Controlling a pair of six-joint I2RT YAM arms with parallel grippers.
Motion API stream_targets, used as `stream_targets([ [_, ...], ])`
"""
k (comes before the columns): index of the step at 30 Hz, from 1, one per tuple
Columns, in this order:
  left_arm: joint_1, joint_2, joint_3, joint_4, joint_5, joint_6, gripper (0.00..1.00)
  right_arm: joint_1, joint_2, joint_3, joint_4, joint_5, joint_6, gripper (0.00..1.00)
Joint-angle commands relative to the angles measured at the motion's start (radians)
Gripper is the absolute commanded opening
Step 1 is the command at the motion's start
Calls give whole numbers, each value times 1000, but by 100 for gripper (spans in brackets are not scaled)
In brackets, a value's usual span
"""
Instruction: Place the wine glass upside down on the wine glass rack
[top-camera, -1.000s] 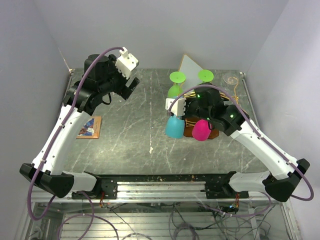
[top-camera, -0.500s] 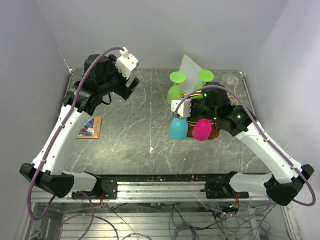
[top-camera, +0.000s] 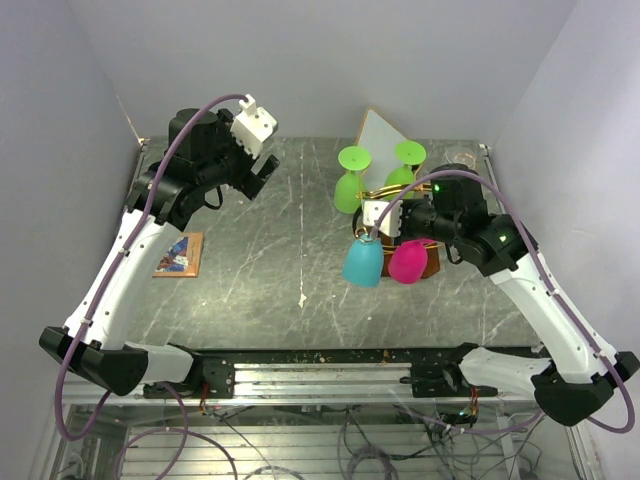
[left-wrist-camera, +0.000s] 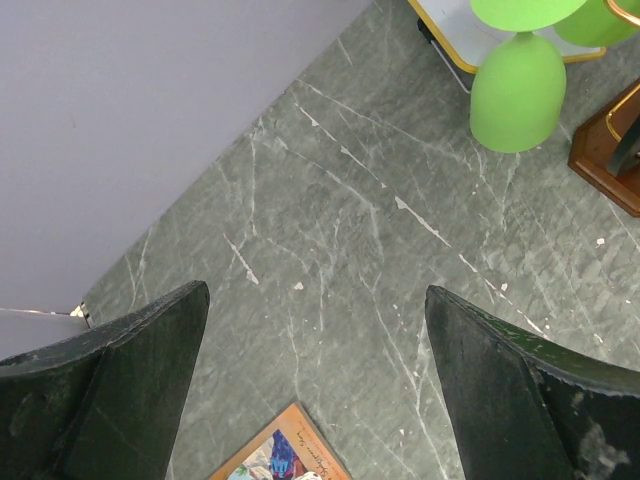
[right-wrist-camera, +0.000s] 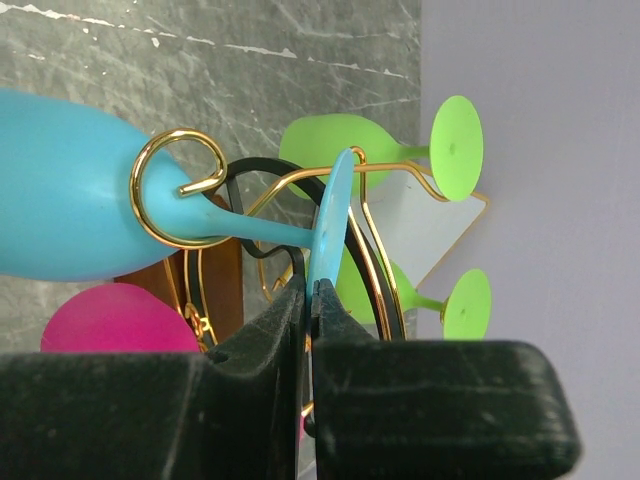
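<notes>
Bare marble table (top-camera: 270, 250) spans the centre and left of the top view, with only a card (top-camera: 179, 254) at far left. Right of centre is crowded: wine glass rack (top-camera: 431, 265), green glasses (top-camera: 348, 190), pink glass (top-camera: 407, 262) and blue wine glass (top-camera: 363, 262). The gaps between them seem tight.

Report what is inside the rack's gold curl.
Framed in the gold curl is the blue wine glass where bowl meets stem; its foot is pinched by the right gripper. The glass covers whatever lies beyond.
</notes>
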Motion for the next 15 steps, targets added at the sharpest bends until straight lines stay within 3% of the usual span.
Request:
stream_targets([
  [1, -1, -10, 28, 5, 18, -4, 100, -36, -36, 2, -24, -43, -20, 0],
  [15, -1, -47, -8, 17, 13, 5, 100, -72, -41, -2, -52, -199, -14, 0],
])
